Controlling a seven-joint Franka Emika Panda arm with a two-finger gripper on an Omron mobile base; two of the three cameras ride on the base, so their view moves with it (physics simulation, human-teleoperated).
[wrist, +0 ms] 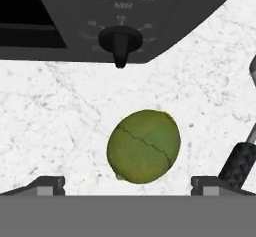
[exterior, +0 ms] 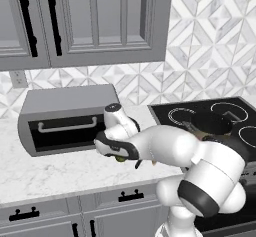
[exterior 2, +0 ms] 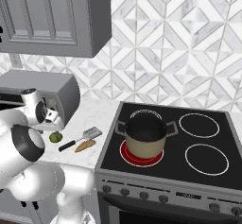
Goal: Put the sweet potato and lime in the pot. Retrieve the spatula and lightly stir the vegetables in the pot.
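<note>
The lime (wrist: pixel 144 146) lies on the white marble counter directly below my gripper (wrist: pixel 129 186), which is open, its two dark fingertips (wrist: pixel 50 185) standing either side of the fruit and apart from it. In the right base view the lime (exterior 2: pixel 56 136) sits just under my hand, left of the spatula (exterior 2: pixel 92 133) and the orange-brown sweet potato (exterior 2: pixel 85 145). The spatula's black handle (wrist: pixel 240 163) shows at the right of the hand view. The tan pot (exterior 2: pixel 145 135) stands on the stove's front left burner with a dark interior. A sliver of the lime (exterior: pixel 120 158) peeks out under my wrist.
A grey toaster oven (exterior: pixel 67 118) stands on the counter close behind my hand; its timer knob (wrist: pixel 120 43) is just beyond the lime. The black stove (exterior 2: pixel 203 124) is to the right, and its burner glows red under the pot. Grey wall cabinets (exterior: pixel 85 21) hang overhead.
</note>
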